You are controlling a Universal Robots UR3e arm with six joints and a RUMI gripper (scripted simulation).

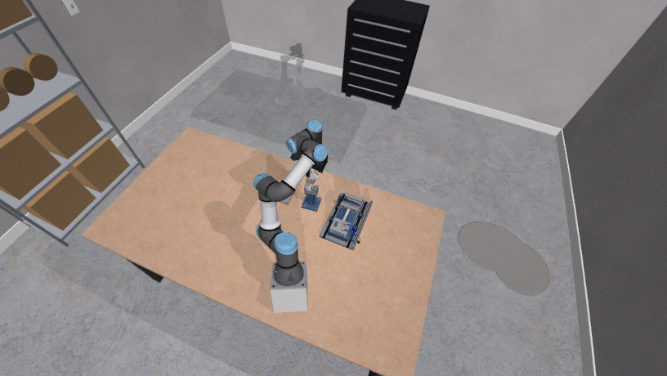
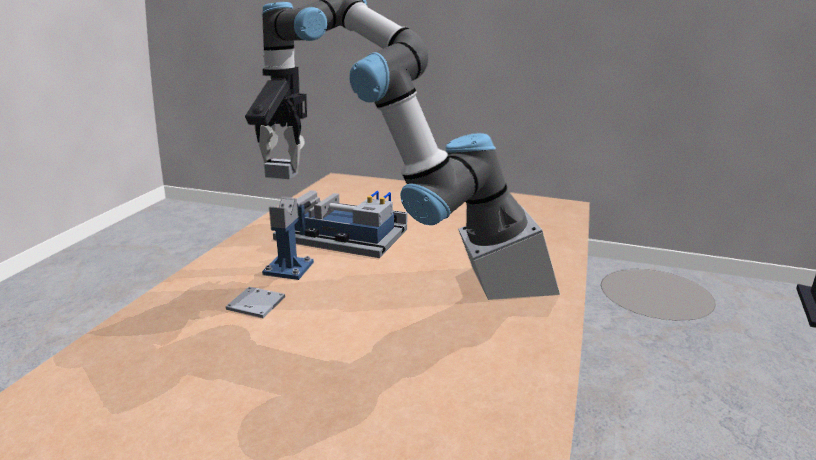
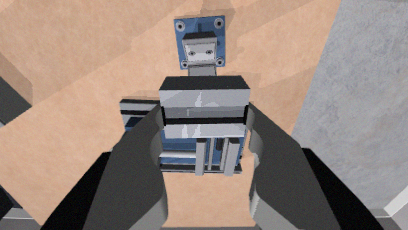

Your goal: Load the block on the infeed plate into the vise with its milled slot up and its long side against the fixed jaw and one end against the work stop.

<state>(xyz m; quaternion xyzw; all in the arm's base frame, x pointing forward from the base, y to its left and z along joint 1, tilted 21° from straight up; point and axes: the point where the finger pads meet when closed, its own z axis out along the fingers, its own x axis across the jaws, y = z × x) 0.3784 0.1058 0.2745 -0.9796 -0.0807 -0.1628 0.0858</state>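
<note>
My gripper point(image 2: 280, 164) point(image 3: 204, 104) is shut on the part, a grey block point(image 2: 277, 170) point(image 3: 204, 97) held level by its ends. In the wrist view its slot shows as a dark band facing up towards the camera. The part hangs in the air above and beside the V-block point(image 2: 282, 214) point(image 3: 201, 52). The open vise point(image 1: 337, 226) point(image 2: 371, 230) stands beyond the V-block. Its fixed jaw point(image 3: 231, 157) and rod-side jaw point(image 3: 200, 157) stand apart. The low bars and work stop are too small to tell clearly. The infeed plate point(image 2: 257, 302) is empty.
The V-block stands on a blue post with a base plate point(image 1: 311, 203), between the infeed plate and the vise. Blue fittings point(image 1: 350, 230) stick up from the vise's cylinder end. The arm's base block point(image 1: 289, 298) stands near the table edge.
</note>
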